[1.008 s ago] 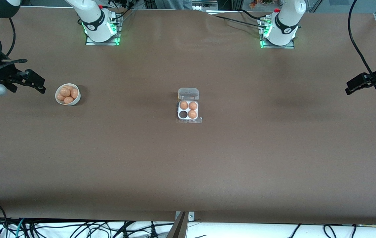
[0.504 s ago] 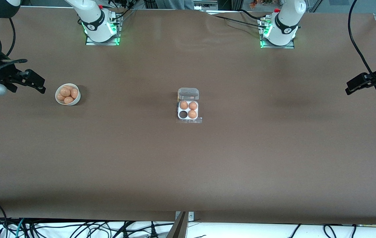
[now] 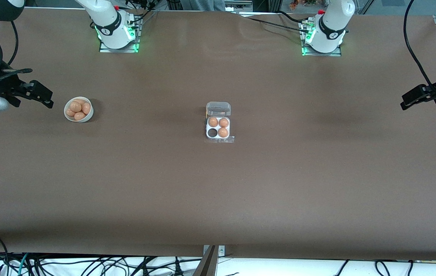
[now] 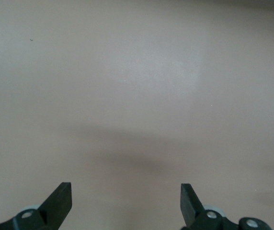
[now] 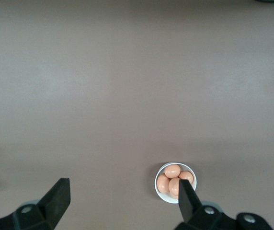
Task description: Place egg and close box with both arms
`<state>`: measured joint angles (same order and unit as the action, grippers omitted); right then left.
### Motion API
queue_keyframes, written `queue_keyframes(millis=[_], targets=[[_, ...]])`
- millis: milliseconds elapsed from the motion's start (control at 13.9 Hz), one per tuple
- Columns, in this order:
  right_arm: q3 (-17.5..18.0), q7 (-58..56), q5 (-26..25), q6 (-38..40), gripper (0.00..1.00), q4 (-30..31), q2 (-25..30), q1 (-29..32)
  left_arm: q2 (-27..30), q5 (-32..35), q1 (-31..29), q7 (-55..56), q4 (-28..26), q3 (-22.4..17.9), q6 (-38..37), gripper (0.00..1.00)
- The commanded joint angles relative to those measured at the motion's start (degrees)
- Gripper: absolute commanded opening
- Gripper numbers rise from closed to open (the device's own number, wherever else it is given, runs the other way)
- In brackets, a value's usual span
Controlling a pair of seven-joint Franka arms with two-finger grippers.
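Note:
The box (image 3: 218,127), a small white four-cup tray, sits mid-table with its clear lid (image 3: 218,109) open toward the arms' bases. Three brown eggs (image 3: 218,122) fill it; the cup nearest the front camera on the right arm's side is empty. A round white bowl (image 3: 79,109) of several brown eggs stands toward the right arm's end and shows in the right wrist view (image 5: 175,189). My right gripper (image 3: 45,97) is open, above the table beside the bowl (image 5: 123,191). My left gripper (image 3: 407,101) is open over bare table at the left arm's end (image 4: 126,196).
The brown table (image 3: 218,191) stretches wide around the box. Both green-lit arm bases (image 3: 118,36) stand along the edge farthest from the front camera. Cables hang over the table's near edge (image 3: 87,264).

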<state>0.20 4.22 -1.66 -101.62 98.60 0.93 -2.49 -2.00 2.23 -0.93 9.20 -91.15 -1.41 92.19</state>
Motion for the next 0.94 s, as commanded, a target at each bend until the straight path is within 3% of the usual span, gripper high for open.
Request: queue_keyframes(millis=[0, 216, 360, 504, 864], targets=[[0.6, -1.3, -0.4, 2.4, 1.00, 0.5, -1.4, 0.5, -0.7, 0.8, -0.4, -1.1, 1.8, 0.3, -1.0, 1.00], [0.5, -2.7, -1.1, 7.1, 1.00, 0.6, -5.2, 0.6, -0.7, 0.8, -0.4, -1.1, 1.8, 0.3, -1.0, 1.00], [0.1, -2.2, -1.4, 6.0, 1.00, 2.2, -9.4, 0.8, -0.7, 0.8, -0.4, -1.1, 1.9, 0.3, -1.0, 1.00], [-0.6, -2.2, -2.9, -0.7, 1.00, 8.4, -9.2, 0.9, -0.7, 0.8, -0.4, -1.2, 1.8, 0.3, -1.0, 1.00], [-2.5, -2.5, -5.5, -21.5, 1.00, 29.3, -2.8, 1.0, -0.8, 0.8, -0.4, -1.3, 1.8, 0.3, -1.0, 1.00]])
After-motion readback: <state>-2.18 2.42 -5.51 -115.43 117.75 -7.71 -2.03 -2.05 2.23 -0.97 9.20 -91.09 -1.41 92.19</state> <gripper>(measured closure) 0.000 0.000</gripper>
